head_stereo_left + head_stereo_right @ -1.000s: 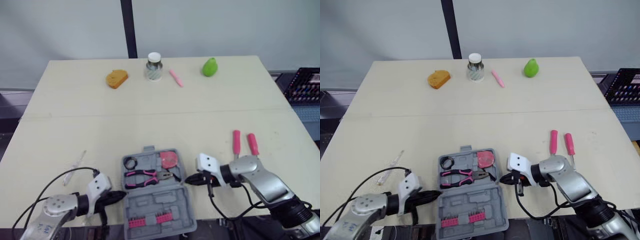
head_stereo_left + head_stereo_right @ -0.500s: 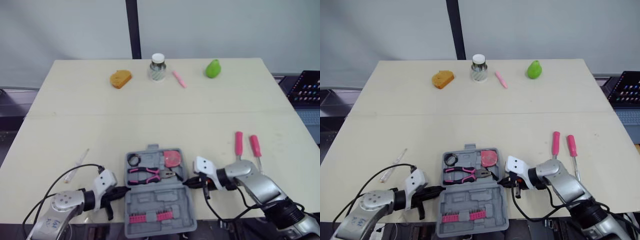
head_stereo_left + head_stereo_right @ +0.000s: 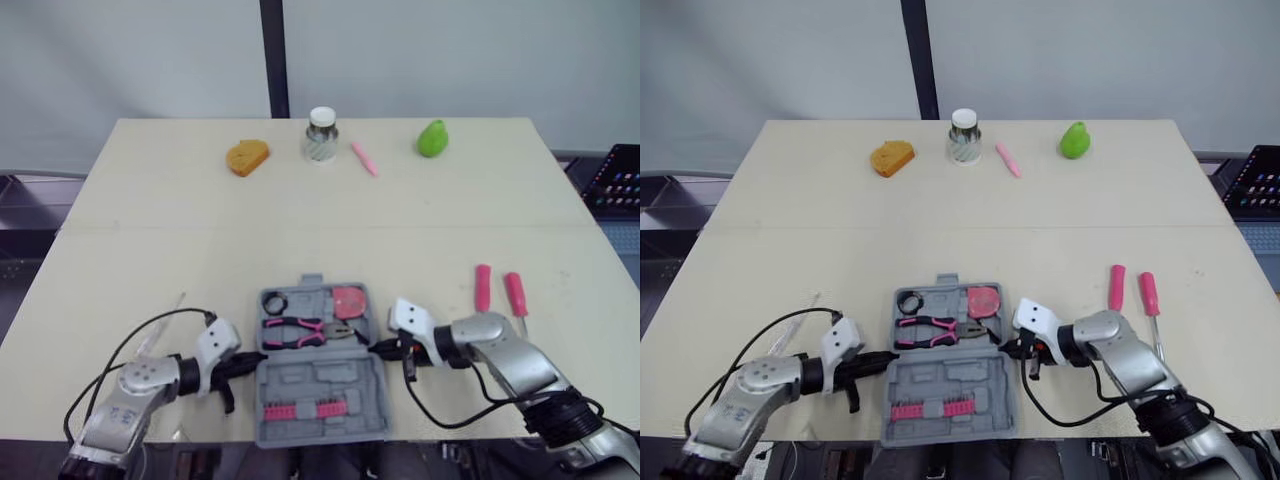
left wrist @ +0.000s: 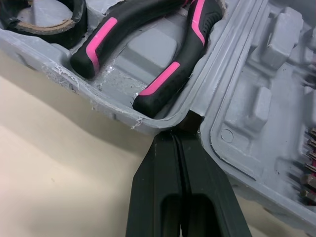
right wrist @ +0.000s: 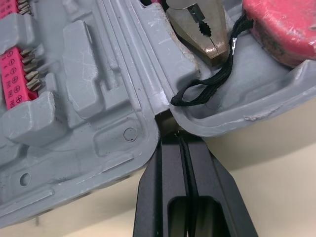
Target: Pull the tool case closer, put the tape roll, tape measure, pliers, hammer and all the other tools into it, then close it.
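Both grippers had pushed the tool case farther onto the table over the last second. The left gripper and right gripper each touched one end of its hinge line. The camera had shifted too, but the case itself had moved.

It lay open at the near edge of the table. The tape roll, pliers and tape measure sat in its far half, and a row of bits in its near half. Each gripper's fingers were pressed together, holding nothing, with the tips in the hinge notch.

I judged the case a stiff, thin-walled plastic shell, fairly light. It would likely slide easily, and fold at the hinge if pushed unevenly. The rim beside the hinge looked the safest purchase.

Two pink-handled screwdrivers lay on the table just beyond the right arm.
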